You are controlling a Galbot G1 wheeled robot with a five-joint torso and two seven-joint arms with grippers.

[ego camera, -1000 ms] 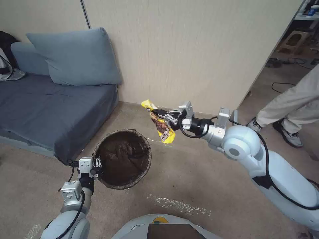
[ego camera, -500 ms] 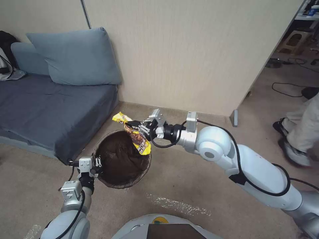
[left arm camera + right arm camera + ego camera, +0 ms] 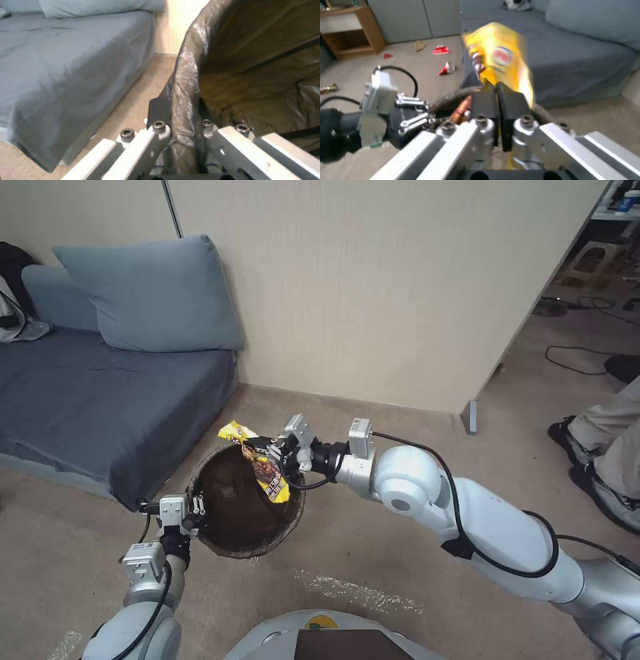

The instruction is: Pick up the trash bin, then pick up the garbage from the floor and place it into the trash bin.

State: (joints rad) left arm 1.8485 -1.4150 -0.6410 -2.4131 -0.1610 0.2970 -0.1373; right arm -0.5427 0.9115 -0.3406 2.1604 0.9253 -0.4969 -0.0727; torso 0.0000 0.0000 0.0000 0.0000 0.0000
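The trash bin (image 3: 248, 553), lined with a crinkled dark brown bag, hangs off the floor beside the sofa. My left gripper (image 3: 195, 511) is shut on its near-left rim. In the left wrist view the fingers (image 3: 159, 113) pinch the bag-covered rim (image 3: 183, 82). My right gripper (image 3: 268, 444) is shut on a yellow snack wrapper (image 3: 265, 477), which dangles over the far side of the bin's opening with its lower end inside. In the right wrist view the wrapper (image 3: 501, 56) stands up between the closed pads (image 3: 511, 105). More garbage lies on the carpet: red-and-white packets (image 3: 440, 49) and a tan paper scrap (image 3: 419, 45).
A blue-grey sofa (image 3: 93, 400) with a pillow (image 3: 157, 297) stands left of the bin, against the beige wall (image 3: 373, 280). A person's legs (image 3: 610, 447) and floor cables (image 3: 573, 360) are at the right. A wooden shelf (image 3: 348, 32) stands beyond the litter. Open carpet lies ahead.
My right arm has swung left and down, carrying the yellow wrapper from beside the wall to over the bin's opening. The bin and left arm have stayed still.
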